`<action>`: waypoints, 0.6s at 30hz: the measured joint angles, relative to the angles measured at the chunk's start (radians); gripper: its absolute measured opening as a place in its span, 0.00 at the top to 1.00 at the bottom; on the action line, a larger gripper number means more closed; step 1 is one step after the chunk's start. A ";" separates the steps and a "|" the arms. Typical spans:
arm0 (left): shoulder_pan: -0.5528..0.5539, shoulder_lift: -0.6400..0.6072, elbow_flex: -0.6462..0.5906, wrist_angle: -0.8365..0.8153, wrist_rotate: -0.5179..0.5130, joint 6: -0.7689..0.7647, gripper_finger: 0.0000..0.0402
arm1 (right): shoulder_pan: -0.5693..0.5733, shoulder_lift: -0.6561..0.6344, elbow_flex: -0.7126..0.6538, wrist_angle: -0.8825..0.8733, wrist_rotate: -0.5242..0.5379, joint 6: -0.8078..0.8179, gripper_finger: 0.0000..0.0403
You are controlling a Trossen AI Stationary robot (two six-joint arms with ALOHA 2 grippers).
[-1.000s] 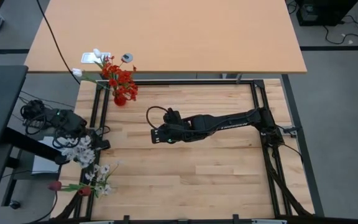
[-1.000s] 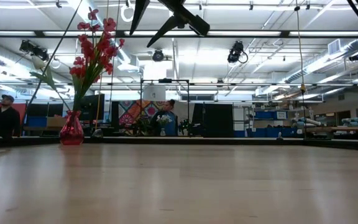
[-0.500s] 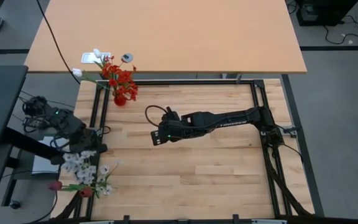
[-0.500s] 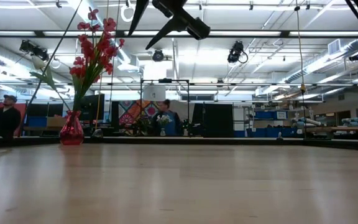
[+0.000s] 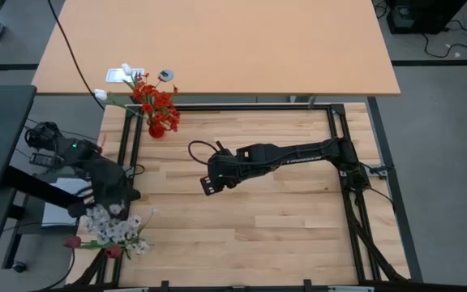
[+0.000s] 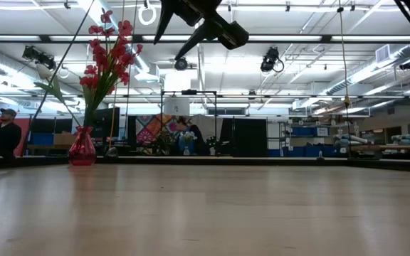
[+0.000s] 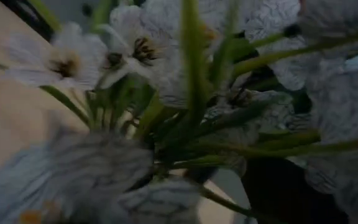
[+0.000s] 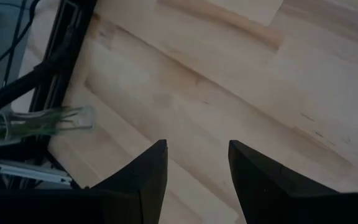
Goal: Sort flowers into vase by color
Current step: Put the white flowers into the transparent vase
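Red flowers (image 5: 157,104) stand in a red vase (image 6: 82,147) at the table's far left. A bunch of white flowers (image 5: 112,225) sits at the near left edge, with a dark maroon bud (image 5: 72,242) beside it. My left gripper (image 5: 118,199) is right over the white bunch, whose blooms and green stalks (image 7: 166,118) fill its wrist view. My right gripper (image 8: 194,162) hangs open above the middle of the table (image 5: 250,219), with nothing between its fingers. It also shows at the top of the low view (image 6: 168,46). A clear vase (image 8: 73,118) holds green stalks.
A black frame rail (image 5: 126,142) runs along the table's left side, with cables and a dark box (image 5: 51,154) outside it. A second, larger table (image 5: 217,49) stands behind. People stand in the room beyond (image 6: 6,131). Bare wood lies to the right of my right arm.
My left arm has turned and come down a little. The white bunch, which hung beside the gripper, now sits lower toward the near left corner. My right gripper has drifted slightly toward the near edge and turned a little.
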 joint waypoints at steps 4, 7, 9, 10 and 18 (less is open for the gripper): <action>-0.031 0.042 0.031 -0.016 0.073 -0.006 0.39 | 0.000 0.000 0.000 -0.008 -0.008 -0.017 0.56; -0.063 0.069 0.089 -0.107 0.059 -0.015 0.38 | 0.000 0.000 0.000 -0.020 -0.008 -0.023 0.56; -0.076 0.088 0.129 -0.156 0.024 -0.001 0.37 | 0.000 0.000 0.000 -0.026 -0.008 -0.023 0.56; -0.080 0.095 0.147 -0.178 0.006 0.006 0.37 | 0.000 0.000 0.000 -0.029 -0.008 -0.023 0.56; -0.087 0.119 0.229 -0.199 -0.141 0.079 0.37 | 0.001 0.000 0.000 -0.029 -0.006 -0.017 0.56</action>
